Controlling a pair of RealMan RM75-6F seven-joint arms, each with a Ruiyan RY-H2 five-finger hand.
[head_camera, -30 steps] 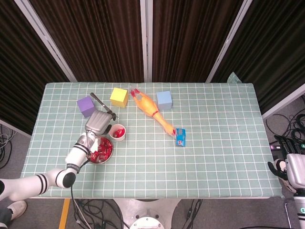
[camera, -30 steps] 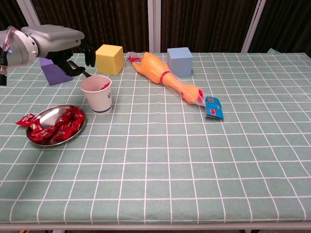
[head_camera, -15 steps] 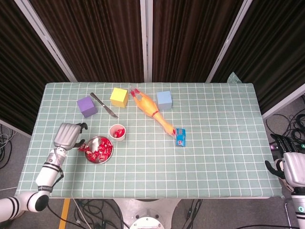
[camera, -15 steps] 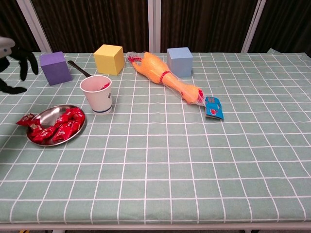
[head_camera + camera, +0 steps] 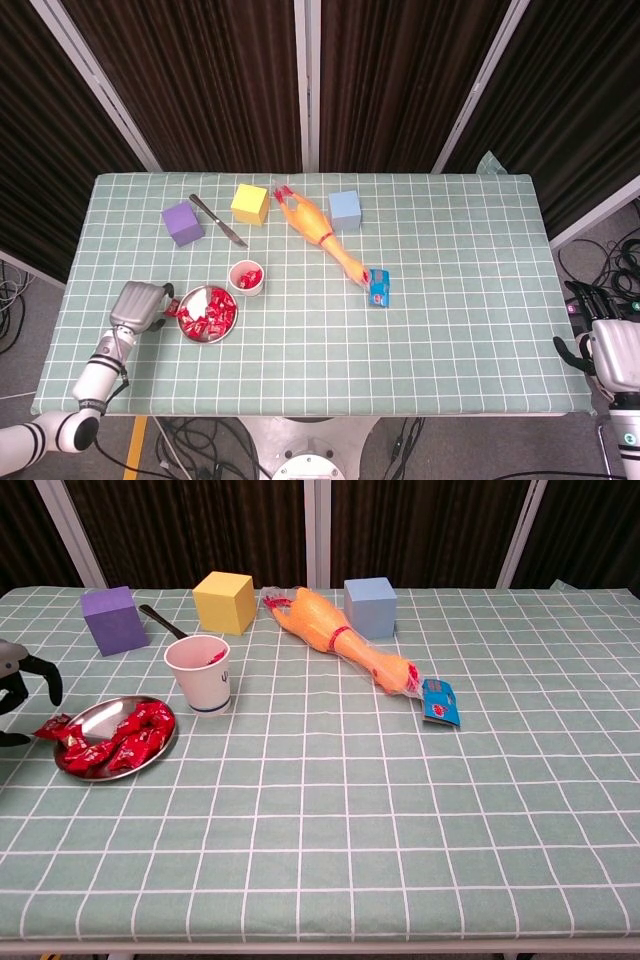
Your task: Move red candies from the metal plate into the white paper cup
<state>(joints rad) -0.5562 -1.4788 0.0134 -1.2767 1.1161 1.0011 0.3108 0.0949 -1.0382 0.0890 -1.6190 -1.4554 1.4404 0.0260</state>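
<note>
I have the left robot hand (image 5: 138,305) just beside the round metal plate (image 5: 224,324) on its left, fingers apart and holding nothing. The red wrapped candies (image 5: 208,311) are heaped on that plate, one hanging over its left rim; a few already sit in the white paper cup (image 5: 246,277) just behind it. Next I judge I must pinch one candy (the overhanging one looks easiest). The steel knife (image 5: 219,220), purple cube (image 5: 181,223) and yellow cube (image 5: 249,203) lie beyond the cup, clear of my path. My right robot hand (image 5: 600,348) is parked off the table's right edge; whether it is clenched I cannot tell
</note>
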